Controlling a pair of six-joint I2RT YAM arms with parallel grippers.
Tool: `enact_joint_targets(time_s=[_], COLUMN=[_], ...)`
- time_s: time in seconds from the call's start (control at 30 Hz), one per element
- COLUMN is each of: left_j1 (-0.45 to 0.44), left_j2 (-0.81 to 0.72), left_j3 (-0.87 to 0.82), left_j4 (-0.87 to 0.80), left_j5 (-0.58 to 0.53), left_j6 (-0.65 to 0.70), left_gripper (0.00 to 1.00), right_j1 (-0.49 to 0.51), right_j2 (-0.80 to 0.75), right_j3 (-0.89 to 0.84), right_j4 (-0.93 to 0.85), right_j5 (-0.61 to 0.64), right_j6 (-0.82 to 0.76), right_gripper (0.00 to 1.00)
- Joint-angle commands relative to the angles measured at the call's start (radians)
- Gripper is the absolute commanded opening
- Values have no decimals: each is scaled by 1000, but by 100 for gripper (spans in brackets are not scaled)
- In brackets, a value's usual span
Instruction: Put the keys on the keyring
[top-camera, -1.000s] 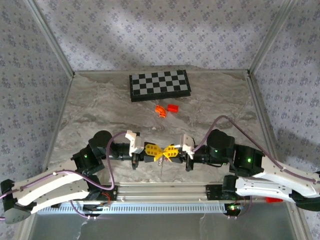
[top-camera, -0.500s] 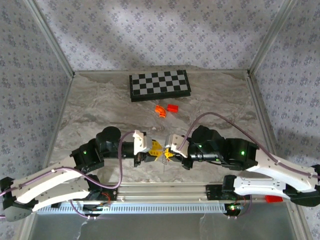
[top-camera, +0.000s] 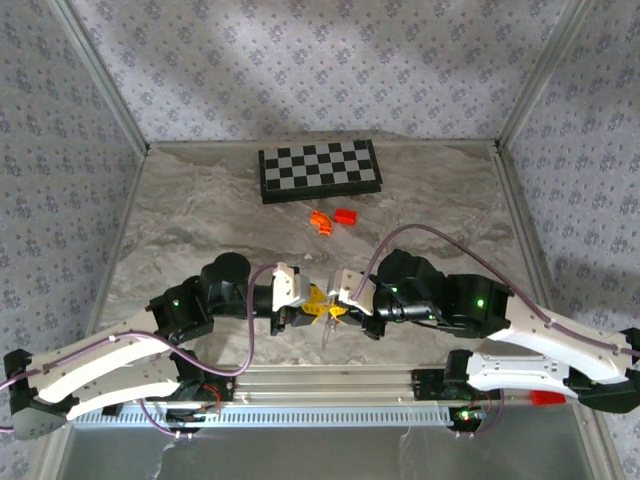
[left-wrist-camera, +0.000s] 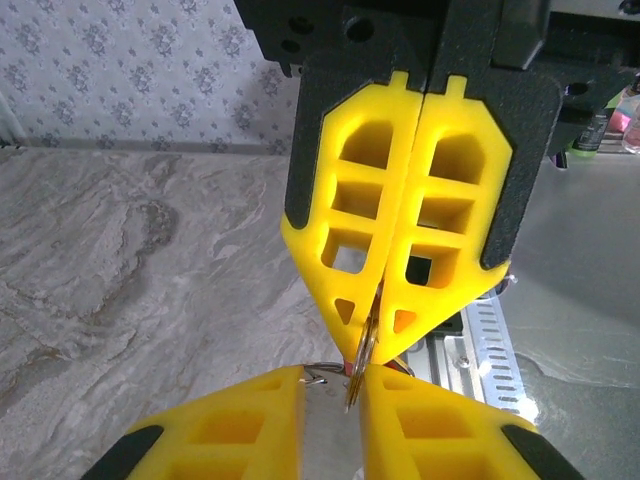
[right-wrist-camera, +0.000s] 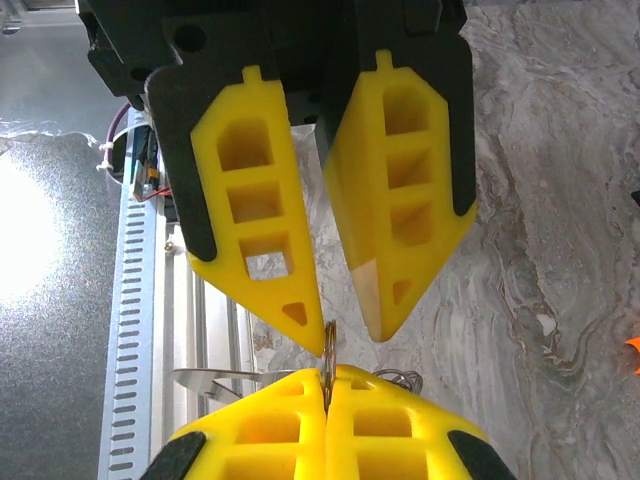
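Two pincers: nose to nose, well up over the near edge of the worktop (top-camera: 200, 220). They're closer in than a second ago, because both arms have crept towards the middle.
Left pincer (right-wrist-camera: 345, 325): here's the change! A second ago its yellow fingers were pressed together, and now they stand a little spread, with a clear gap between the tips.
Right pincer (left-wrist-camera: 372, 335): no change at all, fingers pressed tight together, pinching the keyring (right-wrist-camera: 328, 348) by its edge.
Where the ring is: up off the worktop and seen edge-on, a thin pale loop clamped in the right tips and poking into the gap between the left ones.
Key (left-wrist-camera: 349, 368): a speck of red-orange sits right at the ring, between the left fingertips. It's too small to say whether it's threaded on or just beside it.
Pale strip (right-wrist-camera: 205, 377): a flat sliver sticks out sideways next to the right fingertips. I can't tell what it belongs to.
Further up: the orange curved piece (top-camera: 320, 221) and the red block (top-camera: 345, 215) lie side by side near the checkerboard (top-camera: 320, 170), well apart from the action.
What it means: the left looks to have let go, so the ring now rides on the right alone. I'd call it a re-grip, with the left already closing for a fresh hold.
Watch for: a thin ring held by one edge could twist or slip.
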Motion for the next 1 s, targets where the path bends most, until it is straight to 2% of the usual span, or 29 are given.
enact_joint_targets(time_s=[0.0, 0.3, 0.7, 0.97], left_j1=[-4, -4, -4, -4], left_j2=[1, -14, -43, -64], left_j3=[36, 28, -7, -19], left_j4=[24, 48, 138, 185], left_j5=[3, 13, 14, 30], left_j6=[15, 12, -18, -41], left_gripper=[18, 0, 0, 0], right_j1=[-3, -11, -17, -25], right_j2=[1, 7, -28, -123], right_j3=[23, 18, -12, -109], right_j4=[35, 55, 94, 255], right_j5=[-43, -62, -33, -17], right_j6=[-2, 3, 12, 26], right_gripper=[0, 0, 0, 2])
